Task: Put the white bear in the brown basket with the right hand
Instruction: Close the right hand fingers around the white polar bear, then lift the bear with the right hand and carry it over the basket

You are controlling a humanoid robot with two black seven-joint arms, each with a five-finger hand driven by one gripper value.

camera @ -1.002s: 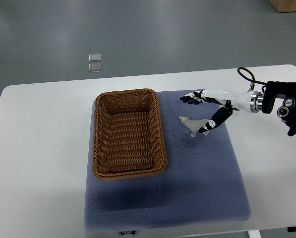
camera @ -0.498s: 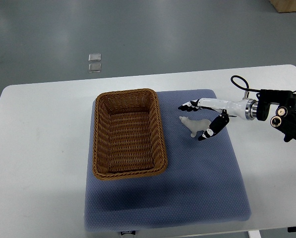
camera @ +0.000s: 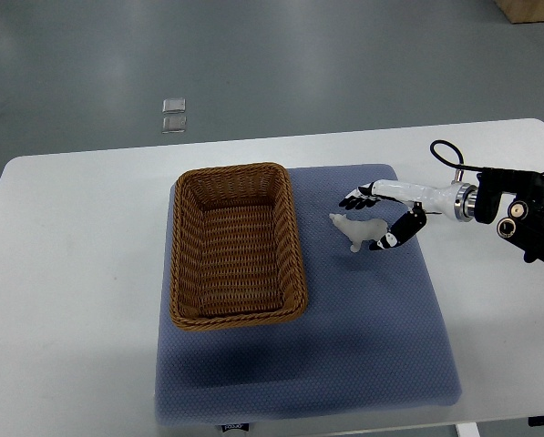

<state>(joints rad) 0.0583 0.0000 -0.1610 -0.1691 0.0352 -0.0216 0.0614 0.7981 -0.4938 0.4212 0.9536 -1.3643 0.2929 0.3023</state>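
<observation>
A small white bear (camera: 354, 231) lies on the blue-grey mat (camera: 344, 346), just right of the brown wicker basket (camera: 236, 244). My right hand (camera: 372, 218) reaches in from the right edge and brackets the bear. Its fingers (camera: 355, 198) are spread above the toy and the thumb (camera: 386, 239) sits by the bear's rear end. The hand is open, and the bear still rests on the mat. The basket holds nothing. No left arm shows in the top view.
The mat covers the middle of a white table (camera: 71, 273). Two small clear squares (camera: 173, 116) lie on the grey floor beyond the table's far edge. A black cable (camera: 449, 157) loops off the right forearm.
The right hand came down and left toward the bear, then pulled back slightly right, with fingers and thumb now closer around it. The bear and basket have not moved.
</observation>
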